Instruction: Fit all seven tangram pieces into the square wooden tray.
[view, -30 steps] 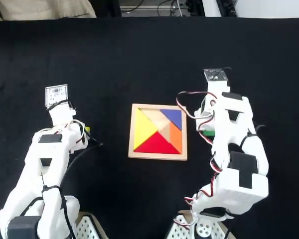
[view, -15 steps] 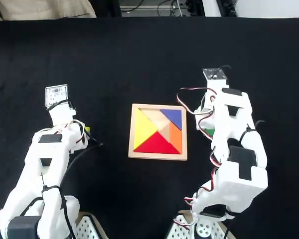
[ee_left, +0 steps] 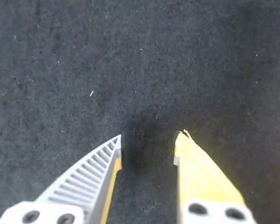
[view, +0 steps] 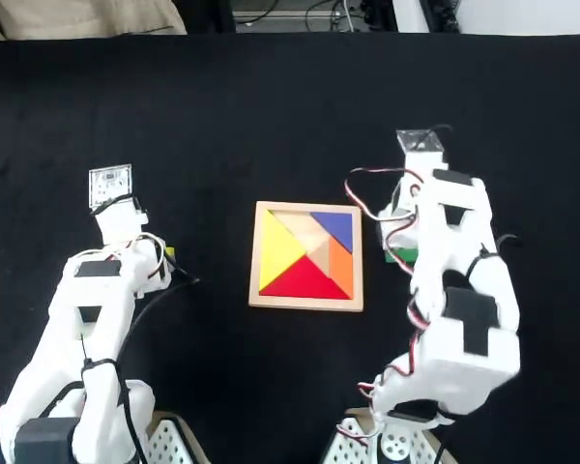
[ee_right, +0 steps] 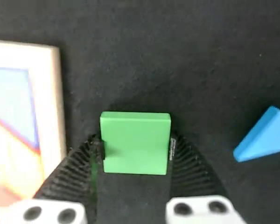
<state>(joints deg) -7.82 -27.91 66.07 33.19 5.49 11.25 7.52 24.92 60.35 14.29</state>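
Gripping the green square (ee_right: 135, 135) by two opposite edges, the right gripper (ee_right: 134, 145) sits just beside the wooden tray (ee_right: 56, 93). The flat, square-on hold likely keeps the square's sides parallel for seating. A light-blue triangle (ee_right: 263, 135) lies loose on the black cloth (ee_right: 177, 56) nearby, outside the tray. The left gripper (ee_left: 148, 148) has its jaws apart with nothing between them, over bare cloth well away. It is probably parked clear of the working arm.

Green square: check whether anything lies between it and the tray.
Nothing visible does. The green square sits in the right gripper, and bare black cloth lies between it and the tray. The blue triangle lies on the square's other side, away from the tray.
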